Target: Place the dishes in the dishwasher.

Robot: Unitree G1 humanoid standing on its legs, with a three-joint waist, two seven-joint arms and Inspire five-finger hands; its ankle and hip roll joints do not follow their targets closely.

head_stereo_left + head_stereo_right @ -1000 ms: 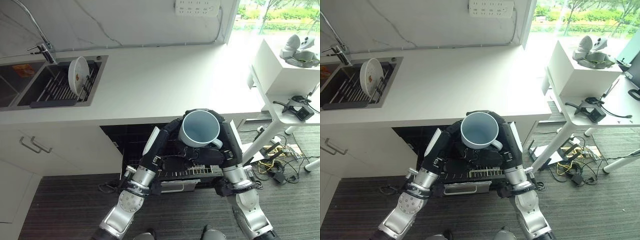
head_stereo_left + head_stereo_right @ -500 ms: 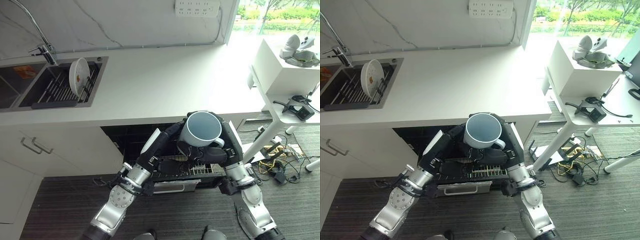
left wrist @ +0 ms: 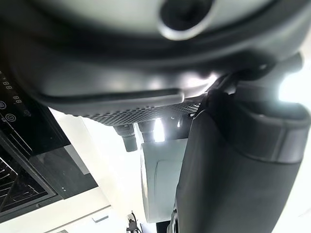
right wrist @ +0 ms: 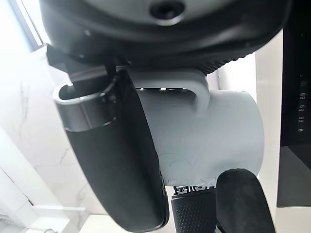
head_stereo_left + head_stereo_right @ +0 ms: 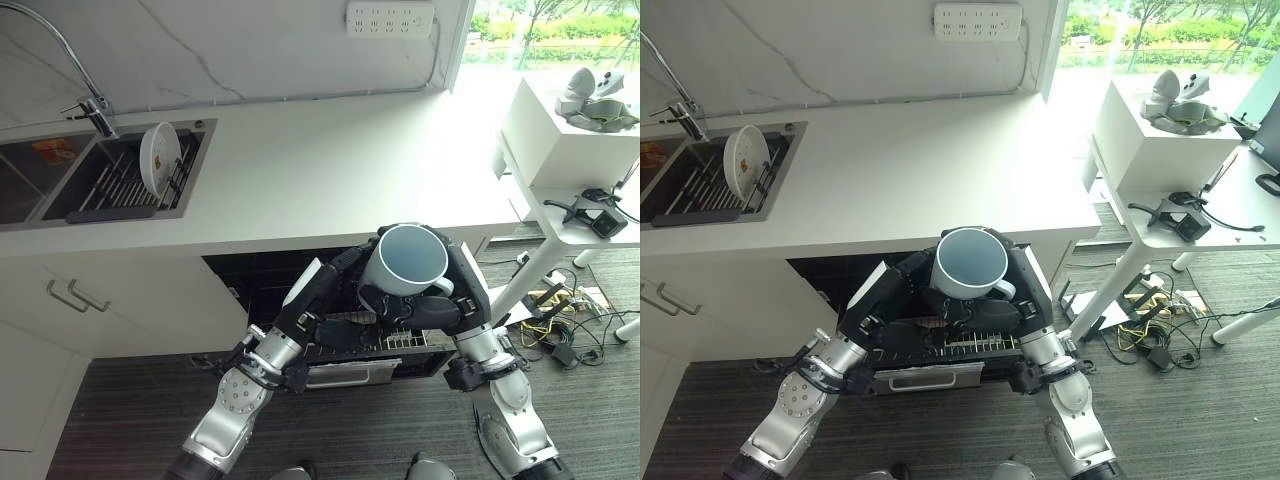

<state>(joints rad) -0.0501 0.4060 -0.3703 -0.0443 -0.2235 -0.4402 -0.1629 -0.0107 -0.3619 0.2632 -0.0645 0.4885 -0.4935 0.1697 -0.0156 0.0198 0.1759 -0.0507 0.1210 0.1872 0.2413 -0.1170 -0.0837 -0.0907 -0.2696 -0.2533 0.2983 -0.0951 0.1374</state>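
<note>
One mug [image 5: 404,259], pale blue, mouth up, clamped in my right hand [image 4: 121,160] above the open dishwasher's pulled-out rack [image 5: 958,345]. My left hand [image 5: 335,328] sits just under the mug; its fingers are spread wide. One plate [image 5: 157,157] stands in the sink rack [image 5: 110,185].

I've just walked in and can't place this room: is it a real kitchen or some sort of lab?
It looks like a kitchen set up for testing. A white counter holds a sink with a plate in its rack, and an open dishwasher sits below. Beside it, though, a desk carries electronics.
</note>
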